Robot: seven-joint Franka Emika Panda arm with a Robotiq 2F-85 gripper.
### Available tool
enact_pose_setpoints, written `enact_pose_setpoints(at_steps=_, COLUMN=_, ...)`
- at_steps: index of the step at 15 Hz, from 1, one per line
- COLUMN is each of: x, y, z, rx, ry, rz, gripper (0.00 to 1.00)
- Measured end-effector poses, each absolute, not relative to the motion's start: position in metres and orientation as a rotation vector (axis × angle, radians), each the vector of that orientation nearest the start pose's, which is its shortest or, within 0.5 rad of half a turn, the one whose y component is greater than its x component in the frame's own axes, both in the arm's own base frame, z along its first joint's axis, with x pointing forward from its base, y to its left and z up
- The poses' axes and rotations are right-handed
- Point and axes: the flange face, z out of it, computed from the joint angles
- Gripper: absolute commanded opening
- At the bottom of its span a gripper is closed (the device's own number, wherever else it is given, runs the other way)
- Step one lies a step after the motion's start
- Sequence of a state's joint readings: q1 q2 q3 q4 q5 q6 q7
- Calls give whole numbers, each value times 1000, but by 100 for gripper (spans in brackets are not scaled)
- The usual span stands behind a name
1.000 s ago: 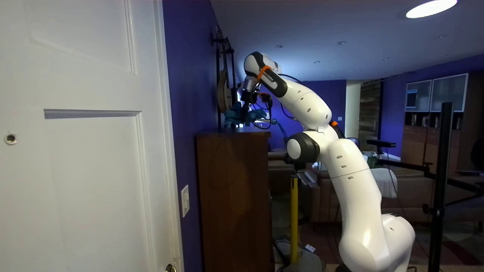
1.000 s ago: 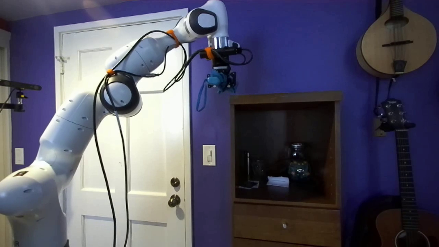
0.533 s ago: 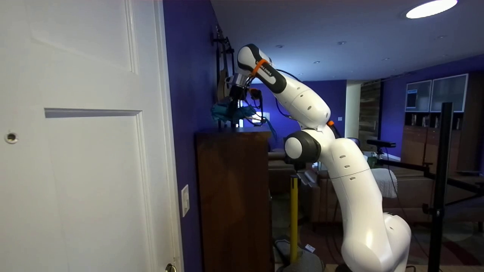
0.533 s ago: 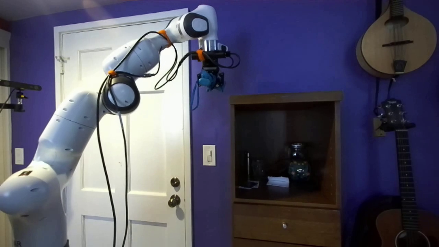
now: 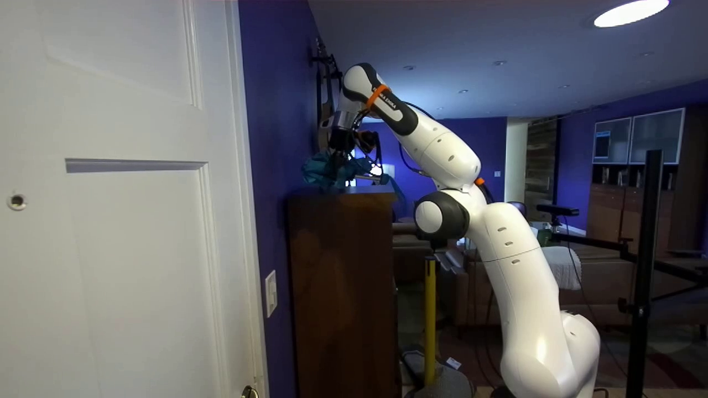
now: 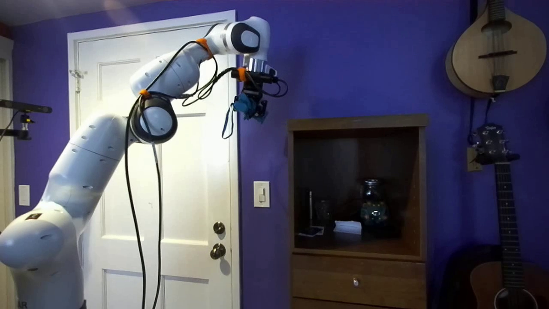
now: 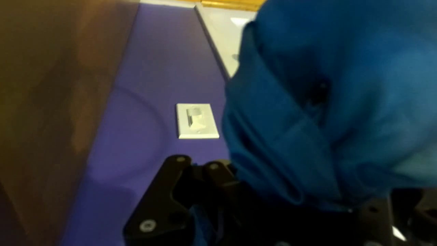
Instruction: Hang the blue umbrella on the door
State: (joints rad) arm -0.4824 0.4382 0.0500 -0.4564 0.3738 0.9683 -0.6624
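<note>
Purple painted wall (image 6: 369, 64) makes the background of this room, and on its left side is a large white panelled door (image 6: 184, 189). To the right of the door, in both exterior views, come a white rectangular switch plate (image 6: 261, 194) and a tall brown wooden cabinet (image 5: 343, 293). Farther right, in an exterior view, hangs a pale round-bodied wooden string instrument (image 6: 495, 45), above a brown acoustic guitar (image 6: 509, 214); from the near left there, a white jointed robot arm (image 6: 90, 154) reaches across in front of the door. Its black two-finger gripper (image 6: 253, 109) points downward, and the jaws are closed firmly on the blue folded fabric umbrella (image 7: 290, 119). This umbrella is in the air, seen there between the door and the cabinet, higher than the switch plate; its thin blue loop strap (image 6: 226, 121) hangs at the left. Whether the umbrella touches the wall, I cannot tell.
</note>
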Motion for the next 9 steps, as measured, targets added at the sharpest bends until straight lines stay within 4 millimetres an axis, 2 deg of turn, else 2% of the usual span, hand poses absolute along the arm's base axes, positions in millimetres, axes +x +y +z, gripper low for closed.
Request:
enact_pose_setpoints(at_steps=3, x=511, y=-192, z=781, rx=-2774, ry=-647, rz=-208, gripper=0)
enact_pose_setpoints(at_steps=9, x=513, y=-193, z=777, rx=-2769, ry=-645, rz=-198, gripper=0)
